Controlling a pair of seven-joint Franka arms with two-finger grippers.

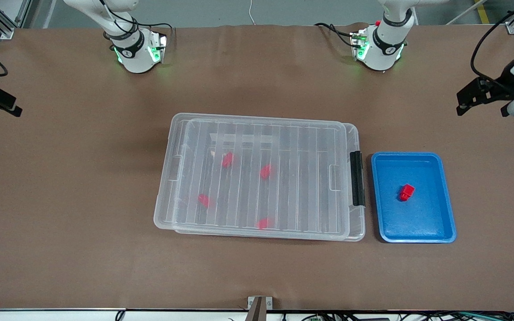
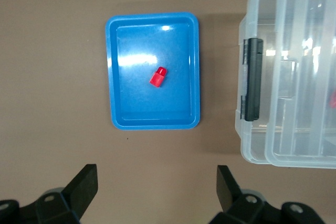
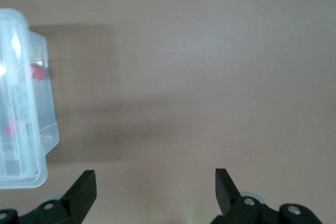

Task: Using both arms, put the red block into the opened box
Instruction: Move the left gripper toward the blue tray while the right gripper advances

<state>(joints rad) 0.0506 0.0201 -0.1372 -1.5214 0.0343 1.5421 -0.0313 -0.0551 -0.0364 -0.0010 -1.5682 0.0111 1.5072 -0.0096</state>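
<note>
Front view takes in the whole desk (image 1: 60, 200): the box (image 1: 257, 176) sits in the middle with its ribbed lid (image 1: 261, 174) lying on top, slightly askew, and a black clip handle (image 1: 357, 178) at the end toward the left arm. At its 3 o'clock, just beside it, lies one blue tray (image 1: 444, 200) holding one red block (image 1: 407, 192). Through the lid I count four more red blocks inside the box, blurred by the plastic.

The left wrist view shows the left gripper (image 2: 157, 187) up close, jaws spread wide and empty, hanging over bare desk near the tray. The right wrist view shows the right gripper (image 3: 156, 190), equally wide and empty, over bare desk by the box's other end, where only two of the blocks show.
</note>
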